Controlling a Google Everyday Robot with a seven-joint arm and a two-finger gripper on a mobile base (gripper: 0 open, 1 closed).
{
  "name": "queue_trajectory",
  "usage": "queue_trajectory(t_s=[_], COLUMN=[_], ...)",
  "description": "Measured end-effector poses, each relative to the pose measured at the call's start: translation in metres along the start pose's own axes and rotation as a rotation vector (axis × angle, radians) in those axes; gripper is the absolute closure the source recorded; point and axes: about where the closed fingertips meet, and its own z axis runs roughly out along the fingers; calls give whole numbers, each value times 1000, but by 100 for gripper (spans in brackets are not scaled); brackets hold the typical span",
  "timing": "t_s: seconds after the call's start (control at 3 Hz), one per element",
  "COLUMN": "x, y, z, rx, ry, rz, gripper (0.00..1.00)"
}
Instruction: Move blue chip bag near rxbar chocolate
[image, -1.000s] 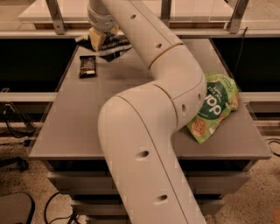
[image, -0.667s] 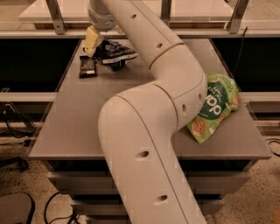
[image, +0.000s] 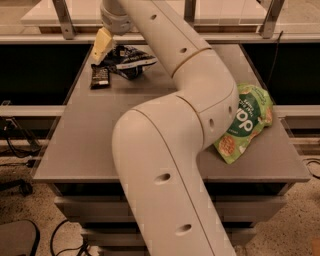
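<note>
The gripper is positioned over the far left corner of the tabletop, just above the rxbar chocolate. It is wide apart, but it cannot be told whether it is in contact with anything. The blue chip bag lies on the tabletop immediately right of the gripper and just beside the rxbar chocolate. A green bag lies well apart at the right edge.

One blue chip bag, one green bag, one rxbar chocolate, and one end effector just beside that bar.
</note>
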Motion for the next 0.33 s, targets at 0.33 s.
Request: queue_trajectory(t_s=[0.33], x=[-1], y=[1], z=[-2], rx=[-2], ry=[-4], rz=[-9], gripper=[0])
